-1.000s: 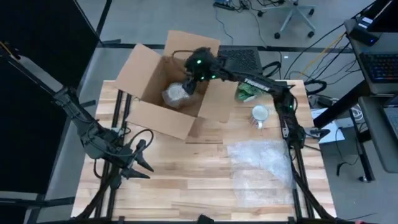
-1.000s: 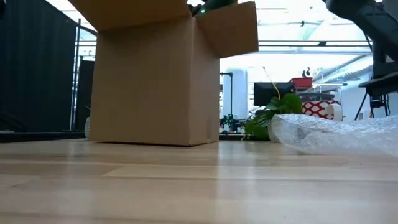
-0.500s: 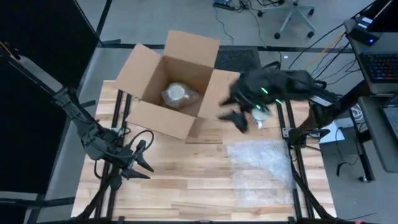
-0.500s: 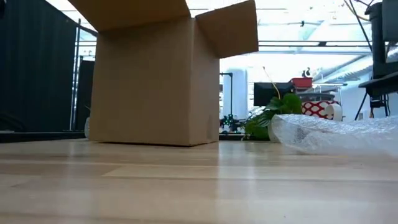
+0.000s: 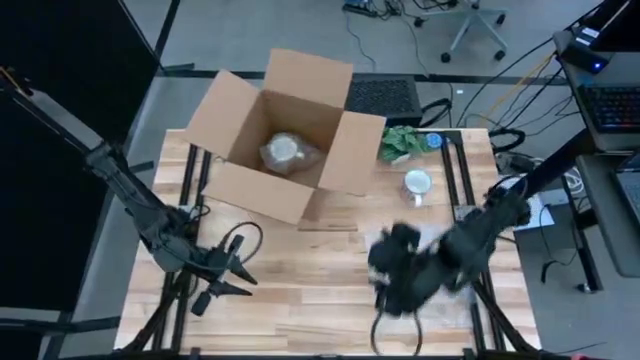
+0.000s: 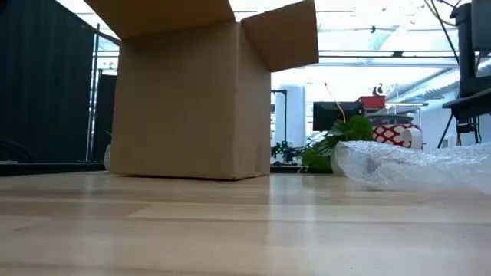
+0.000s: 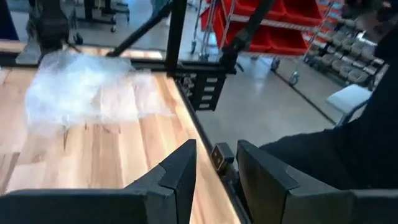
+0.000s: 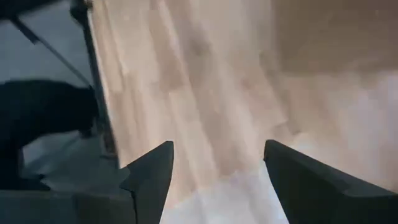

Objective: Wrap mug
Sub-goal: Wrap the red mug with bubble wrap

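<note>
Over the near right of the table, the right arm is blurring as it swings away from the mug, having left the cardboard box behind; it is covering most of the bubble wrap. The right gripper is spreading wide, holding nothing. The left gripper is waiting at the near left, slightly parted and empty. The mug is standing bare, right of the box.
</note>
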Tool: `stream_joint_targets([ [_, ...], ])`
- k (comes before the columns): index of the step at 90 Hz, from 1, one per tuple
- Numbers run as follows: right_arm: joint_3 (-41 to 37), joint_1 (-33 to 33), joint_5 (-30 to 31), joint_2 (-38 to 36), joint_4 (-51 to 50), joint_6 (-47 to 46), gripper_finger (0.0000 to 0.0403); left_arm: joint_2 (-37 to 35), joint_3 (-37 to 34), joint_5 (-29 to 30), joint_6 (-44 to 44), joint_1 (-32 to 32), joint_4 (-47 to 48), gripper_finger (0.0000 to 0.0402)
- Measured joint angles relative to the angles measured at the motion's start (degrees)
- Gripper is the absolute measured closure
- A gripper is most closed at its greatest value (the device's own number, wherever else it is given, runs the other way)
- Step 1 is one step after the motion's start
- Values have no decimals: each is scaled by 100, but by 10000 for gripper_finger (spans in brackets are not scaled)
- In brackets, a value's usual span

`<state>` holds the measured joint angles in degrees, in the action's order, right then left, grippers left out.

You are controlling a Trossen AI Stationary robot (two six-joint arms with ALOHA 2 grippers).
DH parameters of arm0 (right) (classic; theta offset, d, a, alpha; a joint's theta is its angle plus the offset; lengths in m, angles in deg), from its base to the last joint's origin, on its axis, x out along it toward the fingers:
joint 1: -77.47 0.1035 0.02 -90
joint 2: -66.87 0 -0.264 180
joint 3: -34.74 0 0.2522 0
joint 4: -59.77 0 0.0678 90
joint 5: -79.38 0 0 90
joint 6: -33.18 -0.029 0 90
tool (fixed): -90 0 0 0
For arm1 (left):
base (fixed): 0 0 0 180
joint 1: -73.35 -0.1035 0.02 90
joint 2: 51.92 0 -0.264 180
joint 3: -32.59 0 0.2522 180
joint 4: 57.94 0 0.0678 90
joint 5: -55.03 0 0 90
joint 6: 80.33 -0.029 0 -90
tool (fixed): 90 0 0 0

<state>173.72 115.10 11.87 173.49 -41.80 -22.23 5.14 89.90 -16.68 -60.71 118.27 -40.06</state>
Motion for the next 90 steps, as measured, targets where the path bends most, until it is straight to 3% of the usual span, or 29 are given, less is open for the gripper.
stream_joint_targets([
  [19, -1599, 442, -909, 609, 473, -1770, 165, 746, -2, 8, 265, -149, -86, 297],
  [37, -2790, 438, -1319, 908, 1509, -2539, 166, 1220, -3, 26, 413, -383, -139, 297],
  [50, -3385, 295, -1489, 1047, 1698, -2662, 174, 1344, -4, 26, 415, -469, -374, 297],
  [64, -3956, 202, -1498, 1040, 2861, -2519, 187, 1382, -4, 26, 414, -481, -528, 297],
  [90, -4029, 268, -1952, 695, 3117, -2609, 195, 1382, -4, 26, 408, -484, -511, 297],
])
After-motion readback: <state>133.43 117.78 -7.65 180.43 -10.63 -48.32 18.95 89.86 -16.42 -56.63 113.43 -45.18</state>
